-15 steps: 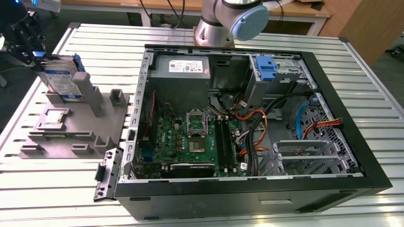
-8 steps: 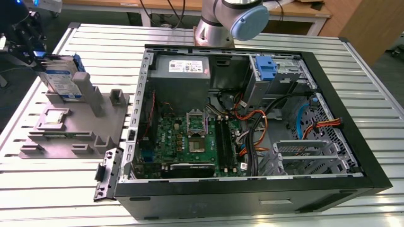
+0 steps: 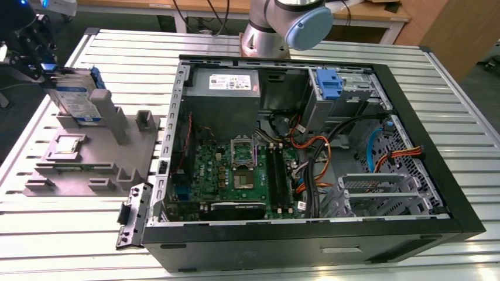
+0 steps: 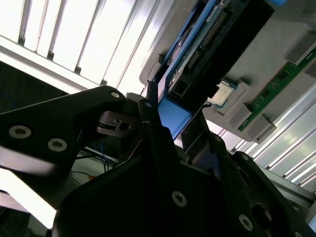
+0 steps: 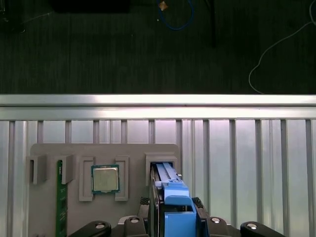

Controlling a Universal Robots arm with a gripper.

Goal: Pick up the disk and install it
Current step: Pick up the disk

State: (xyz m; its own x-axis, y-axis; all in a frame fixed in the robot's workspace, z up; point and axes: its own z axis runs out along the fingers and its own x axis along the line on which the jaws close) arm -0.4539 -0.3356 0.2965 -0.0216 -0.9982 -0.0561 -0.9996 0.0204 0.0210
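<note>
The disk (image 3: 78, 99) stands on edge in the grey fixture (image 3: 102, 161) at the exterior view's left, its white-and-blue label facing out and its blue carrier along the edge. My gripper (image 3: 53, 73) is at the disk's upper end. In the first wrist view the fingers flank the blue carrier (image 5: 173, 197), and my gripper (image 5: 174, 210) is shut on it. The second wrist view shows the disk's dark underside (image 4: 212, 44) and a blue end tab (image 4: 173, 116) pinched between the black fingers (image 4: 148, 111).
An open computer case (image 3: 461, 205) lies to the exterior view's right of the fixture, with a silver drive bay and upright blue bracket (image 3: 329, 88), power supply (image 3: 226, 82) and motherboard (image 3: 234, 175). The fixture also holds a processor chip (image 5: 104, 178) and a memory stick (image 5: 61, 197). The arm base (image 3: 285, 26) stands behind the case.
</note>
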